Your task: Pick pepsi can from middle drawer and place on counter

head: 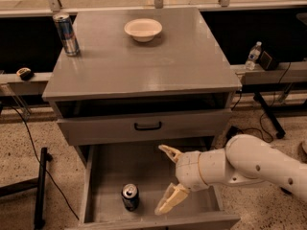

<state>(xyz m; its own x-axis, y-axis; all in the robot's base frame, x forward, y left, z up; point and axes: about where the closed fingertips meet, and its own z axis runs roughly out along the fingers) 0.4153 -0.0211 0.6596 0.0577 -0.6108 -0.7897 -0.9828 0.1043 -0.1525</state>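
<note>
Down in the middle drawer [108, 169], the pincer [165, 178] hangs splayed just beside the pepsi can [130, 197], seemingly ready to straddle it.

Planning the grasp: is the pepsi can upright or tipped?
Upright: the pepsi can stands on the middle drawer floor, silver top up. The gripper, open, is just right of it, apart.

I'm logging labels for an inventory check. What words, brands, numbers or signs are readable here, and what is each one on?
No text reads clearly anywhere.
pepsi can in the middle drawer: markings too blurred to read.
tall can on the counter: label unreadable.
water bottle: label too small.
bowl: plain.
gripper, open over the drawer just right of the pepsi can: no markings visible.
</note>
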